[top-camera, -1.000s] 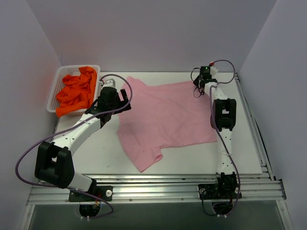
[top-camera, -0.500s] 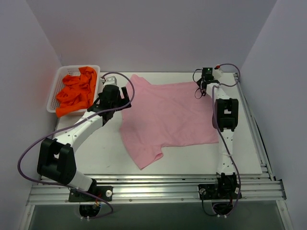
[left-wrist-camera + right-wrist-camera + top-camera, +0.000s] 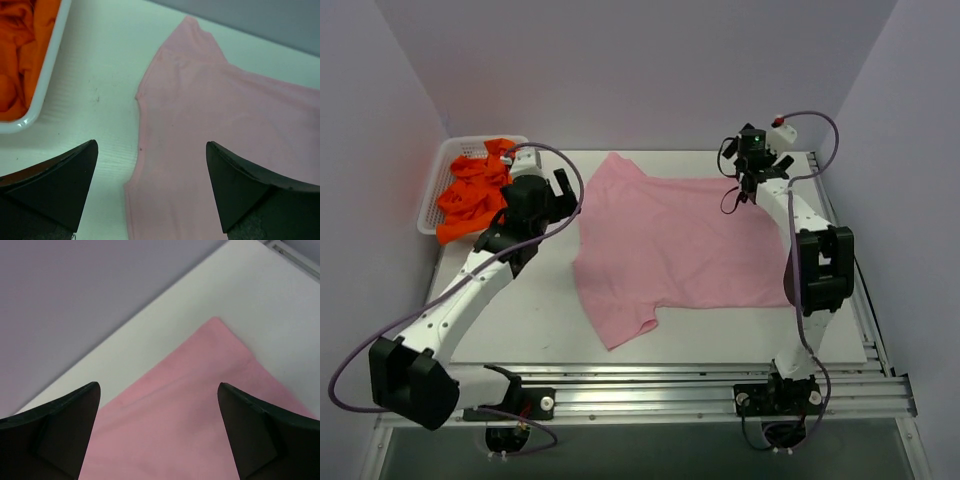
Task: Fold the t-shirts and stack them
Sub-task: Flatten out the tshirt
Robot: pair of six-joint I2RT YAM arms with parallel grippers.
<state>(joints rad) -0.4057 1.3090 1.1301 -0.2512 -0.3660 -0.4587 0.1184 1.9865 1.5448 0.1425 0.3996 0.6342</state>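
A light pink t-shirt (image 3: pixel 675 245) lies spread flat in the middle of the table, one sleeve pointing toward the near edge. Several bright orange t-shirts (image 3: pixel 470 195) lie bunched in the basket at the back left. My left gripper (image 3: pixel 566 190) hovers open over the pink shirt's left edge, by its far sleeve. In the left wrist view this gripper (image 3: pixel 151 150) holds nothing, with the pink shirt (image 3: pixel 225 115) below. My right gripper (image 3: pixel 748 185) hangs open over the shirt's far right corner. The right wrist view shows that gripper (image 3: pixel 158 390) empty above the pink cloth (image 3: pixel 200 405).
The white mesh basket (image 3: pixel 432 190) stands at the table's back left corner, and its rim (image 3: pixel 47 75) shows in the left wrist view. Metal rails run along the near edge (image 3: pixel 640 385) and the right side (image 3: pixel 845 250). Walls close in the back and both sides.
My right gripper has opened and let go of the pink shirt's far right corner, and its arm has swung out to the right. My left arm has drawn back to the left.
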